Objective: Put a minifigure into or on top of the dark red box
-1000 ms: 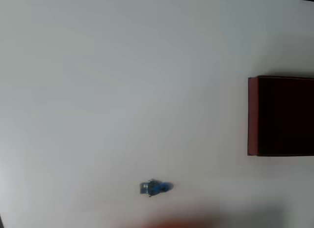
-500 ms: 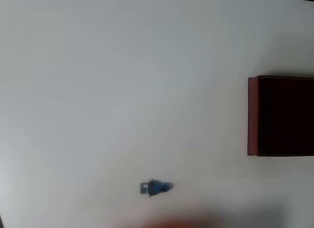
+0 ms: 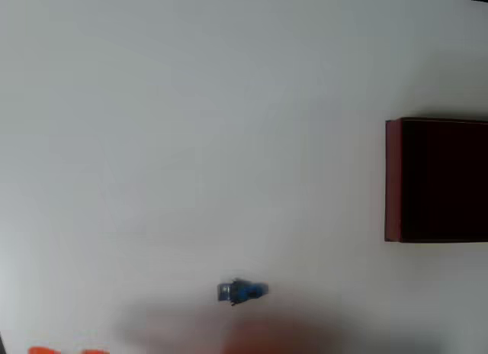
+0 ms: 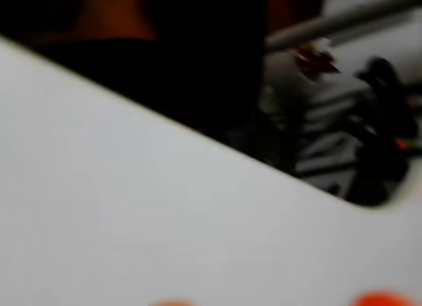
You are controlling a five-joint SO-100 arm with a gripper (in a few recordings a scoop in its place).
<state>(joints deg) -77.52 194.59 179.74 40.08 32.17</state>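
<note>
early step, by the look of it: nothing gripped yet, approach to the minifigure (image 3: 242, 291) only beginning. lying flat on the white table (image 3: 191, 140), low and centre in the overhead view, greyish end toward the left, well apart from the dark red box (image 3: 436, 180) at the right edge. only orange tips of the gripper (image 3: 65, 350) at the bottom left edge (jaws too blurred to tell whether spread or pressed together). next move probably calls for coming over the figure with jaws spread and dropping squarely onto so tiny a thing. nothing visible inside the box's dark interior.
</note>
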